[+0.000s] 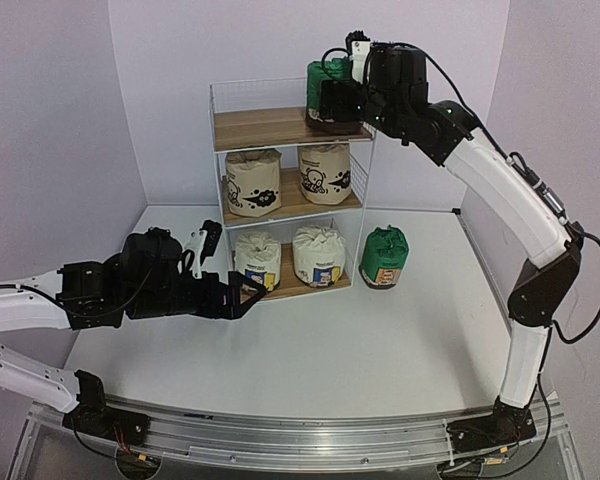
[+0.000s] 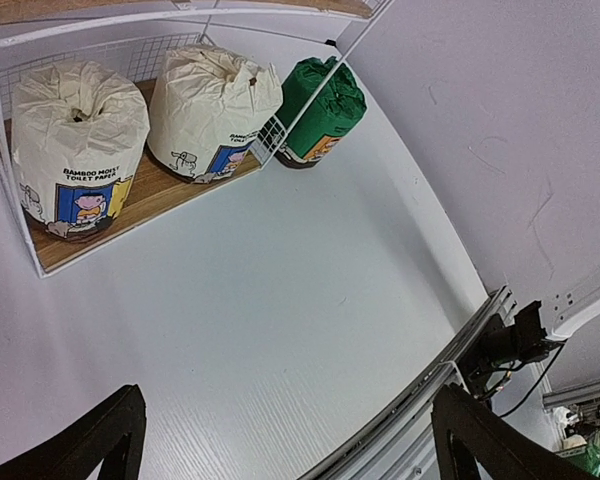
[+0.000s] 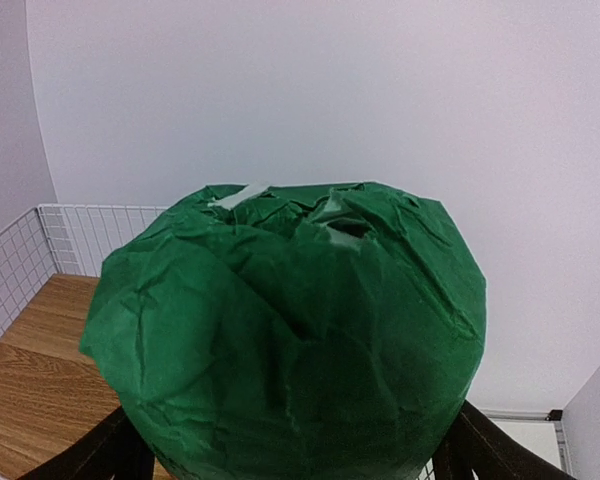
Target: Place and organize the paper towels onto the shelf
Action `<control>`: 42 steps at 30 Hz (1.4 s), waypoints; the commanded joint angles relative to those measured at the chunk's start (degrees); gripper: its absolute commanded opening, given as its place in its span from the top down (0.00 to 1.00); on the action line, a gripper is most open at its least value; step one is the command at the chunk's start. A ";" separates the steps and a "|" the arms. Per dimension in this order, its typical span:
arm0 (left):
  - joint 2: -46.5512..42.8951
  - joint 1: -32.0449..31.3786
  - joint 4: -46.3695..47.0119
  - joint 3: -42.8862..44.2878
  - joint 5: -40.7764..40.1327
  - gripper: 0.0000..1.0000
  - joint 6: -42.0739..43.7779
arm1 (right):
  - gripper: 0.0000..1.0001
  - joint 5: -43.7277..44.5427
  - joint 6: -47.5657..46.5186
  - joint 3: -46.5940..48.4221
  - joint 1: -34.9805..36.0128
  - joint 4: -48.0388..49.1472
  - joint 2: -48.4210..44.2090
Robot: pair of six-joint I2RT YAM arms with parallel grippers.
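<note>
We saw the right gripper (image 1: 330, 106) straddling a green roll (image 1: 319, 77) at the shelf's (image 1: 260, 128) top-right edge, grip unclear; a careless pull-back could have dragged it off. The left gripper (image 1: 226, 268) hung open.

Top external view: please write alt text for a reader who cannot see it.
The right gripper flanks a green roll on the top board of a white wire shelf; two beige rolls sit on the middle board, two white rolls on the bottom. Another green roll stands on the table beside the shelf; the left gripper hovers open nearby.
</note>
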 commanded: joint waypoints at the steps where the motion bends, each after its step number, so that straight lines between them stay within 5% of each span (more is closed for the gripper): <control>1: 0.04 0.20 3.50 -0.41 1.90 0.00 1.89 | 0.08 -0.71 -0.23 0.43 -0.03 0.92 -3.67; 20: -0.75 0.26 3.96 -0.11 2.64 0.00 1.67 | 0.06 -1.95 -0.84 -5.18 -0.06 0.80 -10.00; 32: 0.21 0.25 4.54 0.03 3.00 0.00 1.67 | 0.06 -7.56 3.18 -17.93 -0.05 0.64 -19.11; 42: 0.90 0.26 4.80 -0.01 3.03 0.00 1.66 | 0.05 -4.13 2.39 -19.53 -0.12 0.54 -17.49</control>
